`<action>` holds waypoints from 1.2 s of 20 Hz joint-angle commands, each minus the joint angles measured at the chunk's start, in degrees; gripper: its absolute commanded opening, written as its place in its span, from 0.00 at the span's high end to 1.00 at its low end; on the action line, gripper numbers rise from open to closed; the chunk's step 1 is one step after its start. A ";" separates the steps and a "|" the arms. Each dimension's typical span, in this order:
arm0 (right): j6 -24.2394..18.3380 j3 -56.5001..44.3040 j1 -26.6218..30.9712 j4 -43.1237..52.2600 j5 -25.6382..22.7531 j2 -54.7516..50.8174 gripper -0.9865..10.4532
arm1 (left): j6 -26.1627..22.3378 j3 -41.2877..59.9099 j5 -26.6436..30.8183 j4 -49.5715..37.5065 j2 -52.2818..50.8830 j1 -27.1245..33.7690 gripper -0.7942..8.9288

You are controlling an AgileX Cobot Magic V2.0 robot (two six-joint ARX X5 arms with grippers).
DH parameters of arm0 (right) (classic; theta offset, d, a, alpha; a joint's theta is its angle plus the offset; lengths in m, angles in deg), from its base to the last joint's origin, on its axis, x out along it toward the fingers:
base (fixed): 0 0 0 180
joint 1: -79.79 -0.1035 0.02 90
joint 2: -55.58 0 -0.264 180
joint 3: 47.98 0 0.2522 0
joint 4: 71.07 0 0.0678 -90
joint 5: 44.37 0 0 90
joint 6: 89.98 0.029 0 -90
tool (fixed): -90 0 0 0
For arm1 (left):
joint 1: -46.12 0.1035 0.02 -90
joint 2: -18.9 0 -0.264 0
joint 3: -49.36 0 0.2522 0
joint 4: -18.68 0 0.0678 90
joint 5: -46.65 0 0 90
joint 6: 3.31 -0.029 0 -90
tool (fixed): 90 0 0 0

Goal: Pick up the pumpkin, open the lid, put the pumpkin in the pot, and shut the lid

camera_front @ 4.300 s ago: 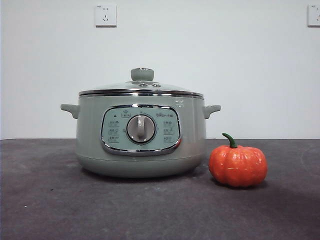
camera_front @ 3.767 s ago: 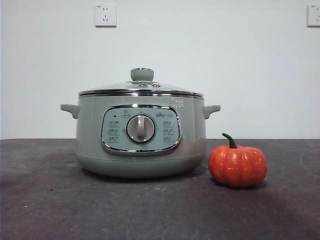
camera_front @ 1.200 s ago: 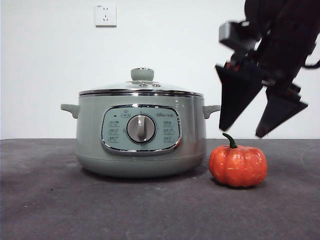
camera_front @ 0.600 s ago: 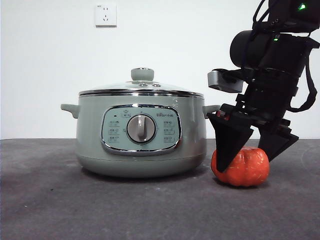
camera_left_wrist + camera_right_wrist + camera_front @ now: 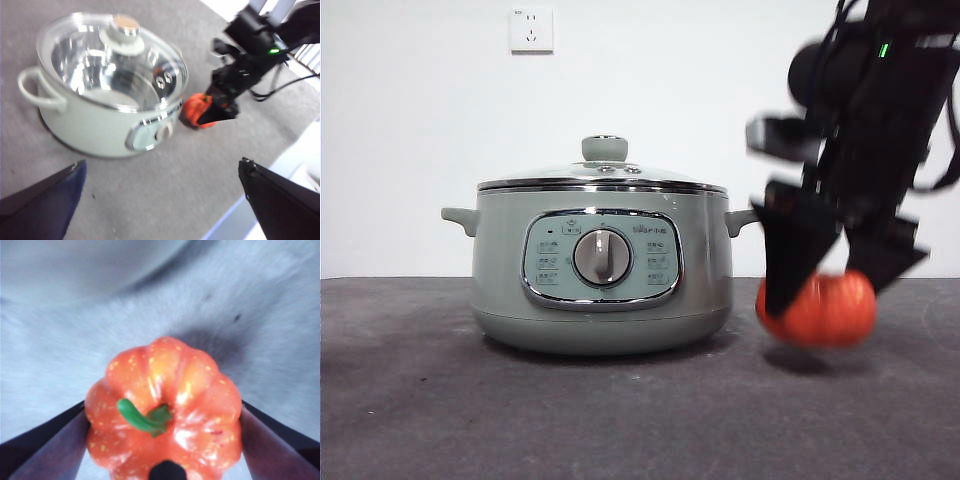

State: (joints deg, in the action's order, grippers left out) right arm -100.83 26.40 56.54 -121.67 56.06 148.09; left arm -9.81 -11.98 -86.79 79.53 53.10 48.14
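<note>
Right wrist view, glossy ribbed orange pumpkin [image 5: 165, 410] gripped between black fingers [image 5: 45, 445]

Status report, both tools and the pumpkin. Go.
Right tool shut on pumpkin, lifted just clear of table. Left tool open, waiting high off to the side of pot. Lid on pot, not yet opened.

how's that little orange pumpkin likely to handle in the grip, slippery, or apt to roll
Probably a bit slippery: the pumpkin has a glossy, shiny skin. Its round ribbed body could roll if it slipped onto the table. It looks stiff, showing no dent while the right gripper holds it at its sides, clear of the table.
</note>
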 commanded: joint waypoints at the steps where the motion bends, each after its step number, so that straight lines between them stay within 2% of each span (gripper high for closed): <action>1: 2.62 -0.11 -0.04 -1.05 -0.04 -7.37 0.92 | 2.73 -0.17 -0.07 -2.78 0.87 -0.20 0.14; 5: 5.07 -0.11 -0.09 -2.78 0.00 -21.49 0.92 | 3.87 -1.79 0.22 -6.71 5.79 -2.71 0.15; 11: 7.52 -0.11 -0.09 -6.08 0.11 -37.09 0.92 | 3.39 -13.07 10.29 -13.25 21.09 -13.20 0.15; 15: 9.27 -0.11 -0.15 -6.62 0.33 -41.88 0.92 | 3.02 -21.14 14.40 -19.76 33.88 -19.43 0.15; 17: 10.25 -0.11 -0.15 -7.28 2.01 -42.95 0.92 | 2.45 -24.17 16.02 -23.45 39.78 -21.62 0.15; 24: 11.02 -0.11 -0.22 -7.41 3.13 -43.78 0.92 | 0.15 -29.75 24.11 -31.10 55.43 -25.90 0.15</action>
State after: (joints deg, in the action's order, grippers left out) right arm -90.54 26.42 56.50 -129.38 59.08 104.44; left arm -8.77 -41.66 -62.88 48.73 108.31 22.44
